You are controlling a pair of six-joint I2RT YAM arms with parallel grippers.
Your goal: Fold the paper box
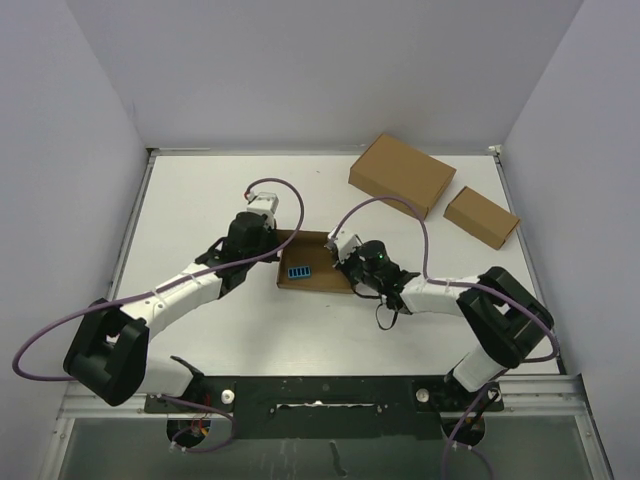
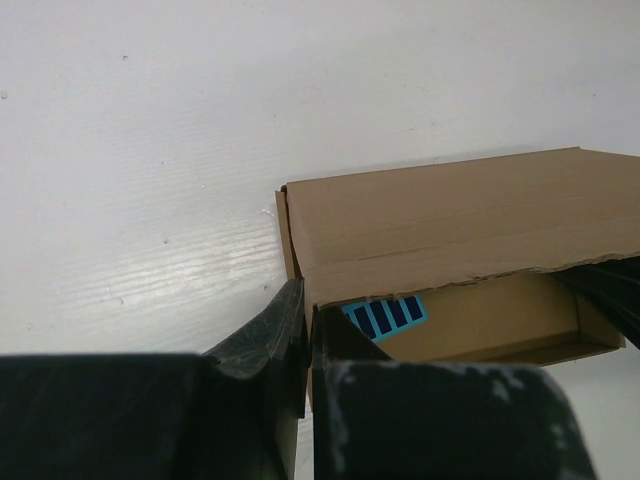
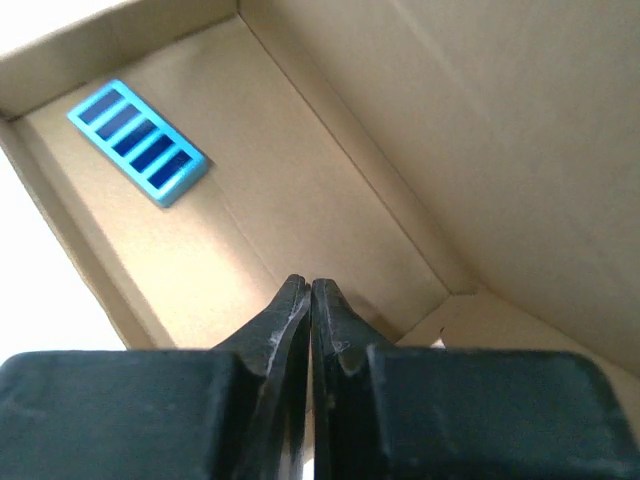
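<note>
Ok, left jaws together, tips against the far-left corner of the paper box [image 1: 318, 258]. A sliver of cardboard shows in the slit between them; can't tell if it's actually pinched. The box lies ahead and right of those jaws, lid panel [image 2: 440, 215] raised and leaning over the tray. Right jaws together too, holding nothing, with tips inside the box above its floor. Contact unclear, tall panel rising on their right. Blue label [image 3: 138, 142] sits on the box floor, ahead-left of the right jaws. Larger brown box [image 1: 402, 174] and small brown box [image 1: 481, 217] rest on the worktop [image 1: 200, 200], well apart from both jaws, on the right jaws' side.
</note>
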